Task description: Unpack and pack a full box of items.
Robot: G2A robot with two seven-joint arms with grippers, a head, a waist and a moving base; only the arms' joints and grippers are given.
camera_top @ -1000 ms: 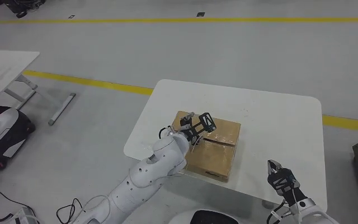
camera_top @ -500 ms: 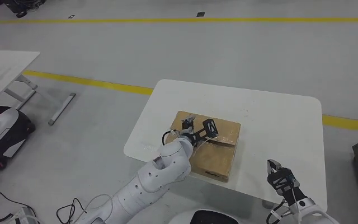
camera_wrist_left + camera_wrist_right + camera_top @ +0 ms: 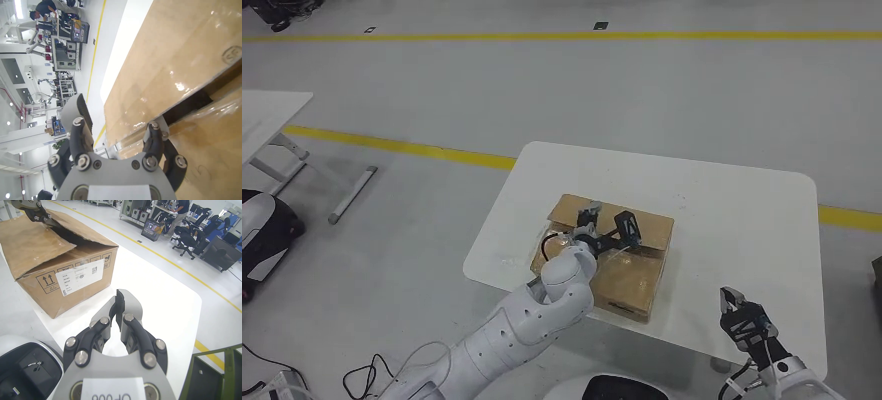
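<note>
Now, leftmost, hovering over the box [image 3: 637, 275] in the middle of the counter [image 3: 742, 210]: left fingers [image 3: 83, 113] spread open, one tucked into the seam under a raised flap [image 3: 79, 228], the other out in the air. Further right, near the counter's front edge and well apart from the box: right fingers [image 3: 119, 304] pressed together, gripping nothing.

White rounded table [image 3: 742, 200], yellow floor lines [image 3: 542, 37], second white table [image 3: 267, 110] well apart, black office chairs [image 3: 187, 240]
</note>
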